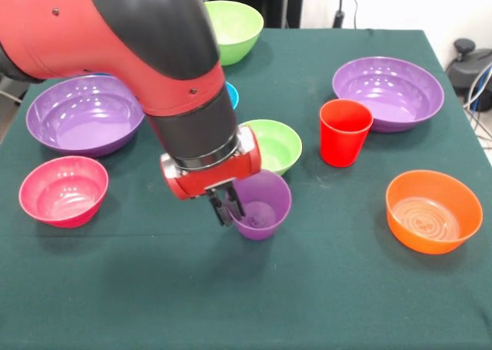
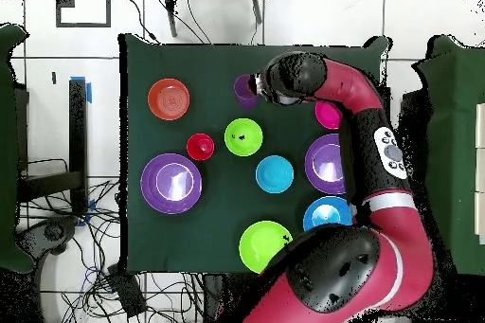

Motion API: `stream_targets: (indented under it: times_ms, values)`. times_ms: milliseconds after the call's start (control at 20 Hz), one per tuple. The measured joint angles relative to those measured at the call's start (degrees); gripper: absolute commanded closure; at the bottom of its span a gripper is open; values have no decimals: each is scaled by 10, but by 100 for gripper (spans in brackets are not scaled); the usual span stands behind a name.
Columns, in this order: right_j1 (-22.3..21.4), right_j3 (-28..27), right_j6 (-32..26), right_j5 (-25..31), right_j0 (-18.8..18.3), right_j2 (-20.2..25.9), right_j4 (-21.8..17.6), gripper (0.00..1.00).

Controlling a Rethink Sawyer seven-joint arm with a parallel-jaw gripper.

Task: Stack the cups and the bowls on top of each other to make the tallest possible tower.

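Nothing is stacked yet in the front view; every cup and bowl sits apart on the green surface [image 1: 154, 288]; the arm [image 1: 154, 42] comes down over the middle, and its claw [image 1: 227, 208] hangs at the near-left rim of the purple cup [image 1: 263, 204], the dark fingers [image 1: 219, 209] close together and seemingly straddling that rim, though whether they are already pinching the wall I cannot tell; just behind the cup stands a small lime green bowl [image 1: 273, 145], the red cup [image 1: 344, 131] is upright to its right, a wide purple bowl [image 1: 388, 92] lies beyond that, an orange bowl [image 1: 433, 210] is near the right edge, a pink bowl [image 1: 64, 190] and a second wide purple bowl [image 1: 81, 115] lie on the left, and a larger lime green bowl [image 1: 234, 28] sits far back; from overhead the purple cup [image 2: 245, 91] shows at the surface's top edge with the claw's housing [image 2: 284, 78] beside it, fingers hidden, the small lime green bowl [image 2: 243, 136] near it, the red cup [image 2: 200, 146] beyond, and two blue bowls [image 2: 275, 174] [image 2: 327, 215] lower down; the step in hand looks like gripping the purple cup; a firm hold on one wall and a straight lift should keep it from tipping.
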Motion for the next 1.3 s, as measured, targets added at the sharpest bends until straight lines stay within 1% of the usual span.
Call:
stream_targets:
  times_ms: [400,950,1100,1150,1300]
  values:
    - [3,16,-1,-24,-29,10,0,100]
    - [9,19,-4,-55,-35,31,-1,100]
    - [11,22,-4,-65,-35,36,-12,100]
    - [11,26,-4,-72,-35,39,-22,100]
    - [9,29,-4,-83,-36,42,-36,100]
